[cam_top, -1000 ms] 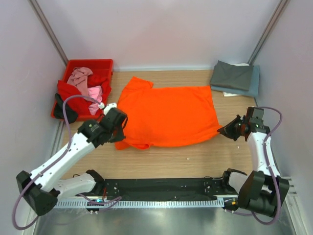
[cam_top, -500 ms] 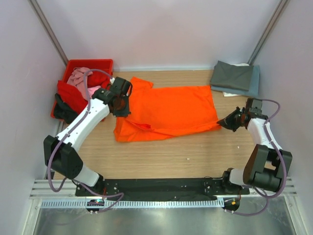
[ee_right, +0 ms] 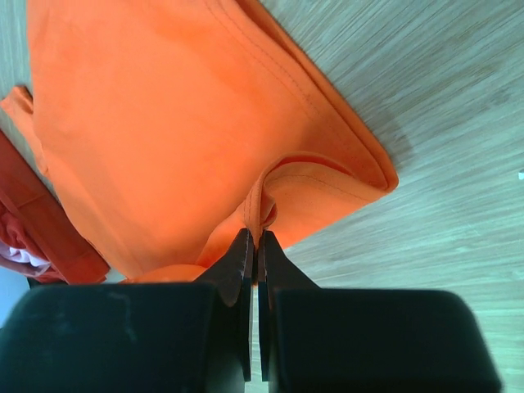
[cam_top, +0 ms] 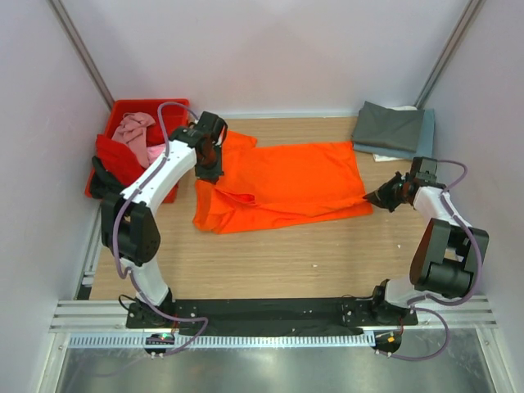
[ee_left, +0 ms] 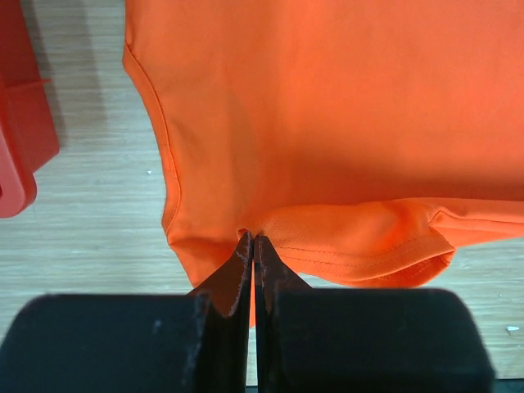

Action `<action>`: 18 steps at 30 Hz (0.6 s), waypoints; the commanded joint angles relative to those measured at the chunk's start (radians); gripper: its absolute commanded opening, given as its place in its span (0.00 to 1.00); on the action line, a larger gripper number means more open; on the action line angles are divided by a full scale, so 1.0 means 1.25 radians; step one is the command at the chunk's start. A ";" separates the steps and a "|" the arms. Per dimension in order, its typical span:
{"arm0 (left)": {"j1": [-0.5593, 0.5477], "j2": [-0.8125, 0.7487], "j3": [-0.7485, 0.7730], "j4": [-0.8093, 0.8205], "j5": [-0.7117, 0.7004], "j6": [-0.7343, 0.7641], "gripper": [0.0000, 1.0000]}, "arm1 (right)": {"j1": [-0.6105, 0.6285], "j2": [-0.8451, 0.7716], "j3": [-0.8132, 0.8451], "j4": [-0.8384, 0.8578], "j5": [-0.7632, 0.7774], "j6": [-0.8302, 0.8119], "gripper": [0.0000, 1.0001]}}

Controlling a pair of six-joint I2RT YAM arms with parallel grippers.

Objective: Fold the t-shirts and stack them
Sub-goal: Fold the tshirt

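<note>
Crate: a red plastic crate [cam_top: 146, 106] sits in the far-left corner of the table [cam_top: 319, 262], close to the left wall.
Crate contents: a pink t-shirt [cam_top: 133, 127] lies crumpled near the far end. A red t-shirt [cam_top: 113, 157] is heaped on the near side and spills over the rim.
Left arm: it reaches from its base up to the far left, with the wrist just beside the crate's right wall.
Left gripper [cam_top: 208, 170]: closed, pinching the left edge of the orange t-shirt [cam_top: 286, 176]. In the wrist view the gripper [ee_left: 252, 241] tips meet on the cloth right beside a stitched hem, and the fabric [ee_left: 344, 106] puckers around them.
Orange t-shirt: it is spread across the middle of the table between the two grippers. Its near edge is turned up onto the body as a doubled band. One sleeve lies flat toward the crate.
Right gripper [cam_top: 372, 199]: closed on the shirt's near-right corner. In the wrist view the gripper [ee_right: 254, 237] nips a raised fold of hem, and the corner [ee_right: 327, 176] lies doubled on the wood.
Folded stack: a dark grey t-shirt [cam_top: 389, 124] rests on a slate blue t-shirt [cam_top: 426, 135] in the far-right corner, near the orange one but not touching it.
</note>
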 commanded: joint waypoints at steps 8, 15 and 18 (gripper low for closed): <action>0.042 0.156 0.226 -0.095 0.001 0.053 0.00 | 0.002 0.113 0.078 0.078 0.003 0.035 0.01; 0.074 0.291 0.364 -0.140 -0.003 0.073 0.01 | 0.013 0.205 0.128 0.108 -0.008 0.046 0.16; 0.085 0.376 0.490 -0.185 0.000 0.079 0.17 | 0.019 0.241 0.170 0.111 -0.023 0.047 0.55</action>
